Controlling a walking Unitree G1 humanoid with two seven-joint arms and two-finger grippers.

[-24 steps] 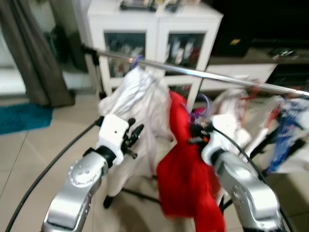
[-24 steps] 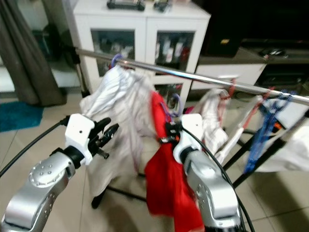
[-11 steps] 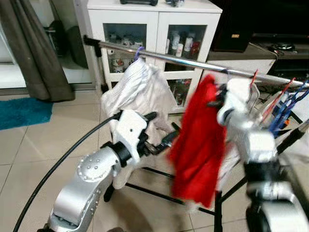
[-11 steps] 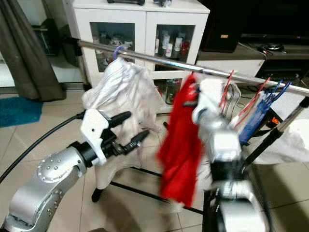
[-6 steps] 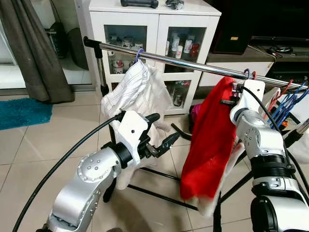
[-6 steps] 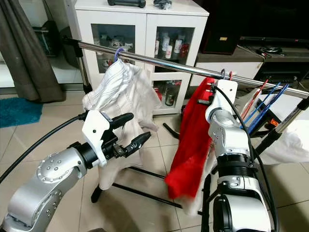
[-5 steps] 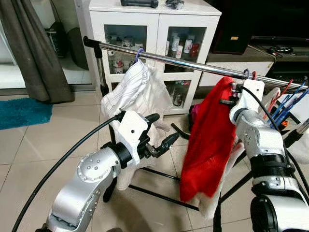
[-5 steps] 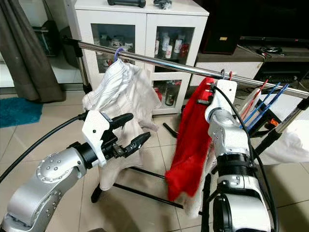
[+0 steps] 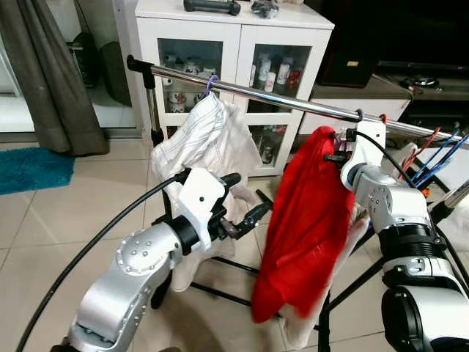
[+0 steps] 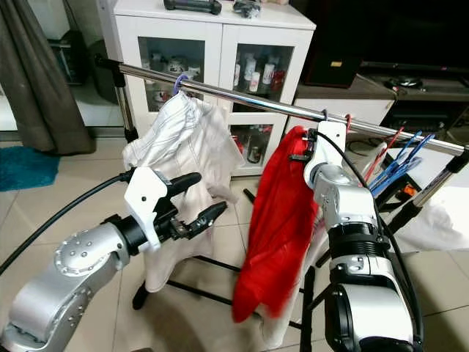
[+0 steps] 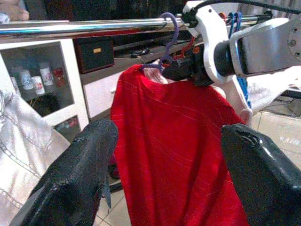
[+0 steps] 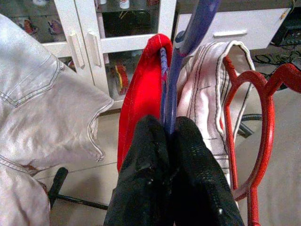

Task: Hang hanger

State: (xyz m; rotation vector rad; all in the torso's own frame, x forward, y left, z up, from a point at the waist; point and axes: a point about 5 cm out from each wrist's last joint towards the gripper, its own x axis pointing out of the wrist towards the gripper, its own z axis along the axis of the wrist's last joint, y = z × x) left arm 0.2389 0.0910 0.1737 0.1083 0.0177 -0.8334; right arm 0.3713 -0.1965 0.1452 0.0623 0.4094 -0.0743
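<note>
Since a moment ago the right gripper (image 12: 167, 141) has carried the red shirt (image 9: 304, 220) a little leftward along the rail (image 9: 293, 101), and the cloth now swings lower and further left. Its two black fingers (image 12: 141, 179) are pressed together on the purple hanger (image 11: 170, 35), just below the hook, which the left wrist view shows up at the rail, though whether it is properly over I cannot tell. The shirt hangs from that hanger, right beside a whitish garment (image 12: 207, 89) and a red hanger (image 12: 263, 136).

The left gripper (image 10: 192, 199) sits low in front of the white shirt (image 9: 209, 143), its fingers spread wide with nothing between them.

My worry is an early release: if the hook only rests against the rail, the whole shirt drops to the tiles (image 9: 44, 220). The swinging cloth could also tug the hook off, or the hook could tangle with the red hanger alongside.

For room, the rail is bare between the white shirt and the red one, so that stretch looks safest. To the right it is crowded with blue hangers (image 9: 436, 158); the rack's legs (image 9: 220, 293) cross below, and the cabinet (image 9: 234, 44) stands close behind.
</note>
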